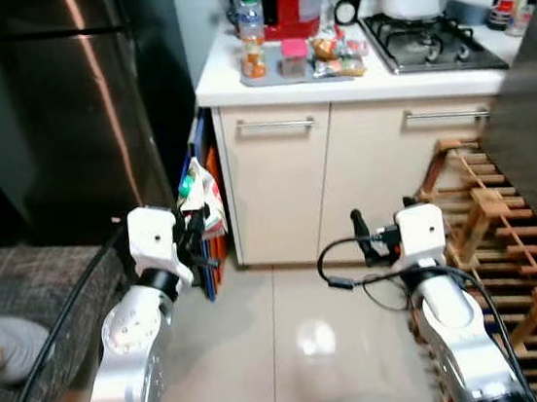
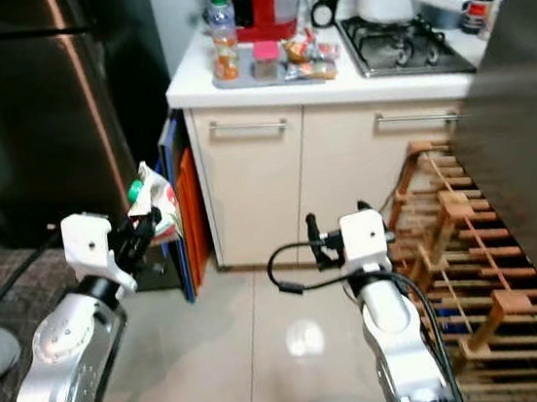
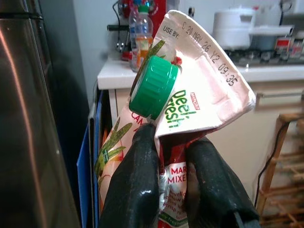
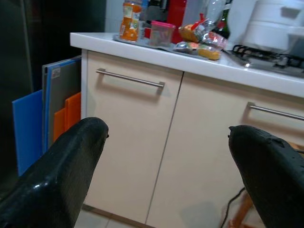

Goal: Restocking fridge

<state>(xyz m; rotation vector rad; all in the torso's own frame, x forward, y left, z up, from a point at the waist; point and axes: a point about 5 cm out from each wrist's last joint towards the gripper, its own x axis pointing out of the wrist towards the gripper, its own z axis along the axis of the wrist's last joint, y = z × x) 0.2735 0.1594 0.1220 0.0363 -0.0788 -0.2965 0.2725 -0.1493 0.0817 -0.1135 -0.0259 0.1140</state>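
Note:
A white juice carton (image 3: 199,90) with a green screw cap (image 3: 153,87) is pinched between the two black fingers (image 3: 135,190) of my left gripper (image 1: 197,231), which is shut on it. I hold the carton (image 1: 201,192) upright at waist height, just right of the dark steel fridge (image 1: 61,109), whose door is closed. My right gripper (image 1: 359,232) hovers low in front of the cream cabinet doors (image 1: 280,175). It is open and nothing lies between its widely spread fingers (image 4: 61,175).
A white counter (image 1: 234,83) carries a tray with bottles (image 1: 249,27) and snack packs (image 1: 334,56), beside a gas hob (image 1: 426,42). Blue and orange boards (image 2: 186,206) lean between fridge and cabinet. A wooden rack (image 1: 510,250) lies on the right, a grey cushion (image 1: 34,289) on the left.

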